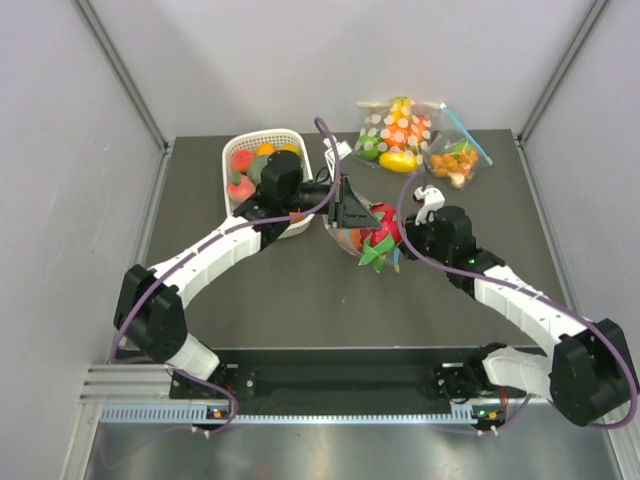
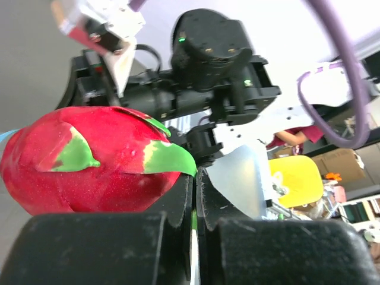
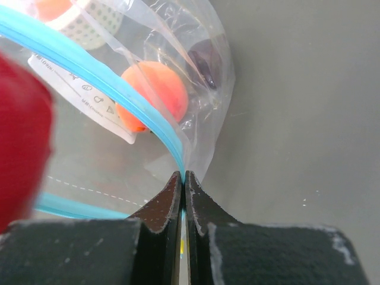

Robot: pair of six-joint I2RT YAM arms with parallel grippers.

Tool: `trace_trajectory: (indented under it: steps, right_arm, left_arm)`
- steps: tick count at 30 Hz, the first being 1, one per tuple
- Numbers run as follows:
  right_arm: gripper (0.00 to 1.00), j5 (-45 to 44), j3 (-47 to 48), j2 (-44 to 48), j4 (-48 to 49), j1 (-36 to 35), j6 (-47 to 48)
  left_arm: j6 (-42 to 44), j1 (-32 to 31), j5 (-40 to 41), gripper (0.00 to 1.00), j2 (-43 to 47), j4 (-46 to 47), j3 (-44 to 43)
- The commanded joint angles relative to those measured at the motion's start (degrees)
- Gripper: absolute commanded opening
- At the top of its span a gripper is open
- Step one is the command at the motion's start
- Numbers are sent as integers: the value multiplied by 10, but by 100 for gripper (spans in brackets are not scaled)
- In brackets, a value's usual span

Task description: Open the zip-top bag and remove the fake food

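- At the middle of the table (image 3: 297, 119), the zip-top bag (image 3: 205, 124) is held up by the right arm, with its mouth parted and some of the fake food inside it
- The right gripper (image 3: 183, 181) has its fingers pressed fully together on the teal zip strip (image 3: 119, 90), close to where the strip's two halves run together
- The left gripper (image 2: 194, 184) is clamped just as tight; the thin sliver between its fingers is a green leaf flap of the dragon fruit
- The step in hand looks to be lifting the dragon fruit out of the open bag
- To do that well, draw the fruit up evenly and keep the right pinch on the stiffer strip, since the bare film would likely stretch or slide free
- Keep the mouth level until the dragon fruit (image 2: 89, 166) is clear of it, so nothing tumbles out early
- The film is thin, glossy and crinkled, and it folds in sharp creases
- The strip is a firmer band, bowed into a smooth curve
- The dragon fruit is hard, shiny red plastic, egg-shaped, with green leaf-like flaps standing off its skin
- The peach (image 3: 155, 89) is round, smooth and matt orange-pink; it lies deeper in, against the film, beside a white tag (image 3: 77, 100)
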State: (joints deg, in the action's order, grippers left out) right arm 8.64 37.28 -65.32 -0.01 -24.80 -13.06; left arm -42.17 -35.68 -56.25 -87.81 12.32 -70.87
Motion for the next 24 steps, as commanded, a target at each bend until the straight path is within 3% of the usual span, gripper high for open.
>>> trace_trajectory:
  steps: [1, 12, 21, 24]
  right_arm:
    - [0, 2, 11, 14, 12, 11, 4]
    - [0, 0, 24, 37, -24, 21, 5]
    - [0, -14, 24, 85, -57, 21, 9]
    - [0, -13, 22, 88, -57, 21, 9]
  left_arm:
    - [-36, 2, -35, 0, 27, 90, -30]
    - [-23, 10, -18, 0, 129, 77, -51]
    - [-32, 159, 35, 0, 111, 92, -94]
    - [22, 197, 91, 0, 92, 26, -129]
